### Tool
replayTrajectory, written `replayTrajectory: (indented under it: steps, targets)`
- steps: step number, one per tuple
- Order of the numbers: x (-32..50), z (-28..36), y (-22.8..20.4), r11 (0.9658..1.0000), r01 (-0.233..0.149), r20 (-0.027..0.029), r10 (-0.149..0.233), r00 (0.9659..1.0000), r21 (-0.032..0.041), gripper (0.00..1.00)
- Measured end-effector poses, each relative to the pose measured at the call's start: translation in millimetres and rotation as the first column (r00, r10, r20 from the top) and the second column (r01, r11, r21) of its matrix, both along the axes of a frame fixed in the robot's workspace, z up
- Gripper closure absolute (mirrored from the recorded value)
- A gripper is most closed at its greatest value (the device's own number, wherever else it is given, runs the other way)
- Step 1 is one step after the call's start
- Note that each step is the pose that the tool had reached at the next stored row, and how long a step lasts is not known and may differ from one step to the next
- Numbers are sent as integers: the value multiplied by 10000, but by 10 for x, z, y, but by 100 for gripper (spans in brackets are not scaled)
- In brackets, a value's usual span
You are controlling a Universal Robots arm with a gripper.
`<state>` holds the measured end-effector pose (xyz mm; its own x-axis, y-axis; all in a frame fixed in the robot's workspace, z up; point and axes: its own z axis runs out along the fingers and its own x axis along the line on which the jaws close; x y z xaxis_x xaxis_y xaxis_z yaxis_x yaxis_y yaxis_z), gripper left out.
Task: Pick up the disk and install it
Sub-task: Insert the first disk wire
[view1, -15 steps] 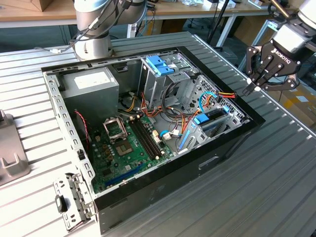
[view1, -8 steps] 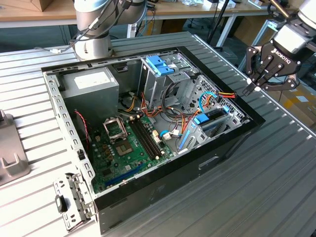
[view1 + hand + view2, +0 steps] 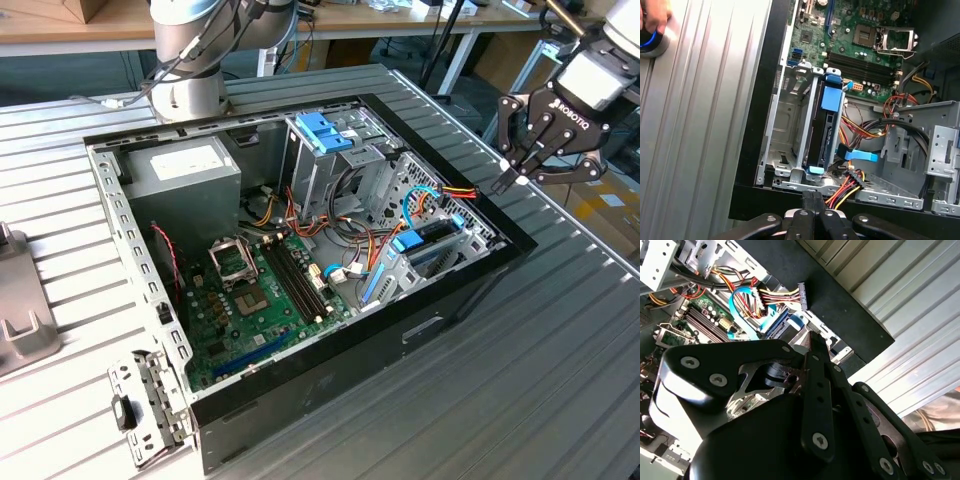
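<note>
- Furthest to the exterior view's left, on the ribbed table point(image 3: 560, 380), lies one grey metal bracket point(image 3: 20, 330), well apart from the work
- Next comes the one open computer case point(image 3: 330, 365), lying on its side; inside it are one grey power supply box point(image 3: 185, 165) with a white sticker and one green motherboard point(image 3: 260, 290)
- Further right stands one upright metal cage point(image 3: 325, 135) with a blue plastic top; it is not the task's thing
- One disk point(image 3: 432, 245) shows, on edge in the low bay against the case's wall on the exterior view's right; it has blue plastic at both ends and looks already slid into the bay, though I cannot tell whether it is fully home
- In the first wrist view the disk point(image 3: 827, 135) runs lengthwise straight away from the gripper point(image 3: 813, 200) toward the motherboard, with its near end just inside the black case wall
- One bundle of red, yellow and black cables point(image 3: 455, 190) ends in a loose plug between the disk and the fingers
- Furthest right, the single gripper point(image 3: 507, 180) hangs over the case's rim, above the disk and to its right, near but apart
- Its fingers are pressed together with nothing between them, as both wrist views show
- Apart from all this, a person's hand point(image 3: 652, 15) rests on a blue-lit button in the first wrist view
</note>
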<state>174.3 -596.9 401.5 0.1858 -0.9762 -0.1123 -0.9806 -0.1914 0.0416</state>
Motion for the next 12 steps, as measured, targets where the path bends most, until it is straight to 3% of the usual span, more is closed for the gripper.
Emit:
replayTrajectory:
  steps: [1, 2, 3, 4, 12]
  targets:
    - [0, 0, 0, 10000, -32, 0, 32, 10000, 0, 89]
    - [0, 0, 0, 9993, -366, 0, 366, 9993, 0, 89]
    - [0, 0, 0, 9973, -740, 0, 740, 9973, 0, 89]
    - [0, 0, 0, 9922, -1248, 0, 1248, 9922, 0, 89]
    - [0, 0, 0, 9875, -1574, 0, 1574, 9875, 0, 89]
